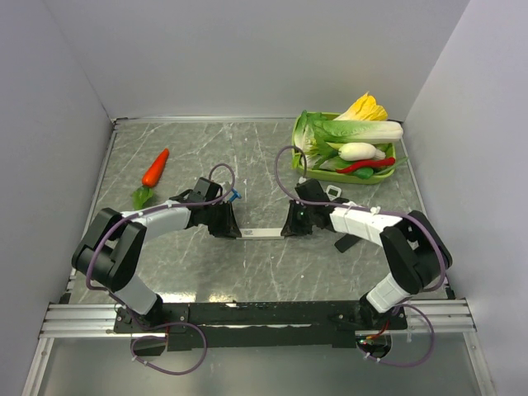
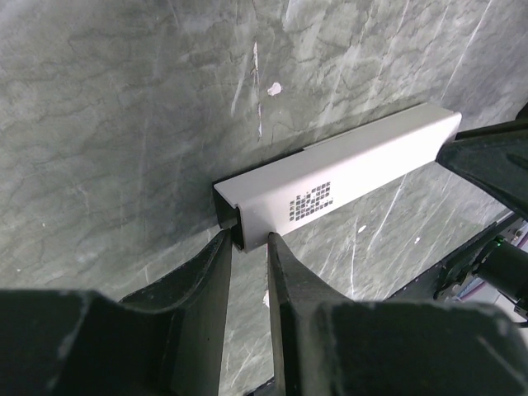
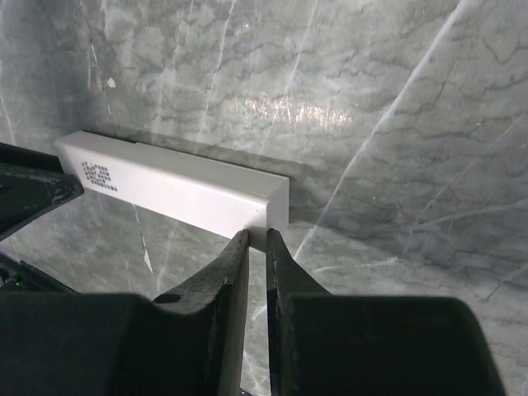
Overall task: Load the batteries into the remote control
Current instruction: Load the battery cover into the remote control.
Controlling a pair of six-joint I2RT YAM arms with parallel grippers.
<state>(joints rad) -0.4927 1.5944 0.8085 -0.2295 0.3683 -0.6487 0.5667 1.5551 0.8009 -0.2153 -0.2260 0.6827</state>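
Observation:
The long slim white remote control (image 1: 260,233) lies across the middle of the table between my two arms. My left gripper (image 1: 227,224) is part open at its left end, and in the left wrist view the jaws (image 2: 247,239) are at the end of the white bar (image 2: 346,177), which has a dotted patch. My right gripper (image 1: 293,223) is shut on its right end, and in the right wrist view the narrow jaws (image 3: 257,238) grip the corner of the bar (image 3: 181,186). A seam crosses the bar near one end. No red-orange batteries show in any view.
A green tray (image 1: 299,157) of toy vegetables stands at the back right. A toy carrot (image 1: 155,167) lies at the back left. A small blue piece (image 1: 235,196) sits behind my left gripper. A black remote (image 1: 346,243) lies by the right arm, and a small white object (image 1: 334,192) behind it.

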